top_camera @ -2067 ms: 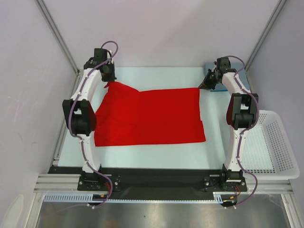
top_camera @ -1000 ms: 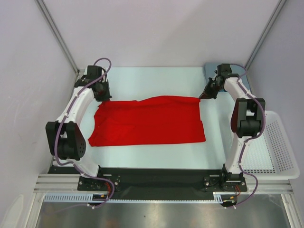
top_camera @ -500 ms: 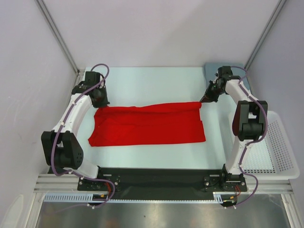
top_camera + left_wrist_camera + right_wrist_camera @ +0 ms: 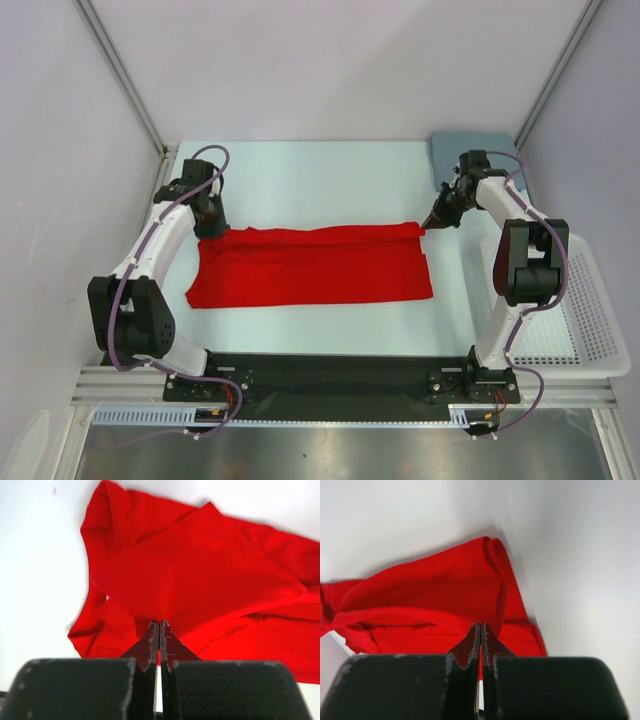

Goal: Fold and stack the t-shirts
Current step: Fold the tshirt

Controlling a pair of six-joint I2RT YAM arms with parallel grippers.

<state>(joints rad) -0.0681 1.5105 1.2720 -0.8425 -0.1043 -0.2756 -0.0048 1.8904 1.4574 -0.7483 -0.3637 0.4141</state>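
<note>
The left claw (image 4: 159, 630) and right claw (image 4: 481, 632) each pinch tight the bright red cloth t-shirt (image 4: 310, 265) by its far edge, mid-fold. Next, probably: let go of that edge.

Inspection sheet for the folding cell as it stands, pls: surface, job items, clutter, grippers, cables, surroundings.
Surface: pale table, flat, no spills or marks seen.
Job's things: red t-shirt spread across the middle, fold partly made, far edge pinched at both corners; blue t-shirt folded at the far right corner.
Clutter: white mesh basket beside the table's right edge; nothing else seen.
Grippers: left gripper shut on the red t-shirt's far left corner; right gripper shut on its far right corner.
Cables: purple cables loop along both arms, apart from the cloth.
Surroundings: plain white walls; nothing else seen.
</note>
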